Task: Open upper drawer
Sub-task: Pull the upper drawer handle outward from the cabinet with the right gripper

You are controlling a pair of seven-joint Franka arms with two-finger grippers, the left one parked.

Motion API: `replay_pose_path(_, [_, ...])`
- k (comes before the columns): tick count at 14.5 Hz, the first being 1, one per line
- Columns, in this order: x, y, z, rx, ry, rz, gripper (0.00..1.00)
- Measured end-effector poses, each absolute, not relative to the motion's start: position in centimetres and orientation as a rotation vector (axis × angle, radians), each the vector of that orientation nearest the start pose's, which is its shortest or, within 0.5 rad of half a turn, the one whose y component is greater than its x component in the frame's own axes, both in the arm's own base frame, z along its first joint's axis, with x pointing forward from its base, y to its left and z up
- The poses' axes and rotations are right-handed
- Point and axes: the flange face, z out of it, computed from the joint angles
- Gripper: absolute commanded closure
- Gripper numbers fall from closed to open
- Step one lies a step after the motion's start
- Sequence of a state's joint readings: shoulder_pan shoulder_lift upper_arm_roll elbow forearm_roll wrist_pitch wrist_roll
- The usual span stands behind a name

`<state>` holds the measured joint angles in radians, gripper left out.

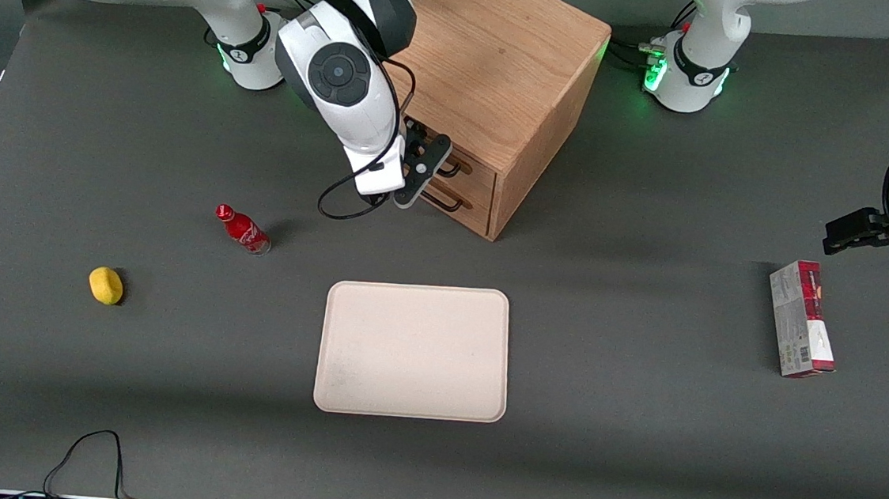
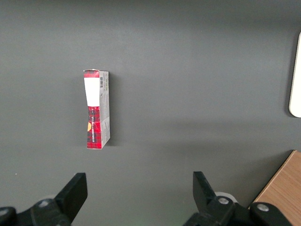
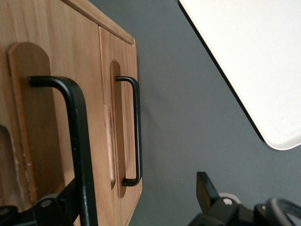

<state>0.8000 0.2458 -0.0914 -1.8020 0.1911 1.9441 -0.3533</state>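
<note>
The light oak cabinet [image 1: 498,71] stands near the arms' bases, its two drawer fronts facing the working arm's end of the table. The upper drawer [image 1: 473,174] has a long dark bar handle [image 3: 81,141]; its front sits flush with the cabinet. The lower drawer's handle [image 3: 137,132] runs below it, closer to the table. My right gripper [image 1: 428,170] is open in front of the drawers. In the right wrist view the gripper [image 3: 138,183] straddles the upper handle. The bar lies just inside one finger [image 3: 66,200], and the other finger [image 3: 204,186] is over the grey table.
A cream tray [image 1: 413,350] lies nearer the front camera than the cabinet. A red bottle [image 1: 243,230] lies on its side and a yellow lump [image 1: 105,285] sits toward the working arm's end. A red and white box [image 1: 801,318] lies toward the parked arm's end.
</note>
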Motion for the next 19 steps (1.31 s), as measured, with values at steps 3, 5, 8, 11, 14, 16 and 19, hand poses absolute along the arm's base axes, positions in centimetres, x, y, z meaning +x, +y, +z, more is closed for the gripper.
replay_pose_path(3, [45.5, 41.1, 40.2, -2.651, -1.426, 0.189, 0.0])
replay_pose_path(5, [45.7, 41.0, 40.3, -2.661, -1.444, 0.173, 0.0])
replay_pose_path(8, [46.5, 40.3, 40.2, -2.683, -1.442, 0.153, 0.0])
replay_pose_path(11, [47.4, 39.4, 40.1, -2.7, -1.416, 0.148, 0.0])
replay_pose_path(14, [48.7, 38.6, 39.9, -2.717, -1.387, 0.142, 0.0])
replay_pose_path(16, [49.9, 37.7, 39.9, -2.722, -1.376, 0.133, 0.0])
replay_pose_path(19, [52.0, 36.5, 40.2, -2.716, -1.384, 0.103, 0.0])
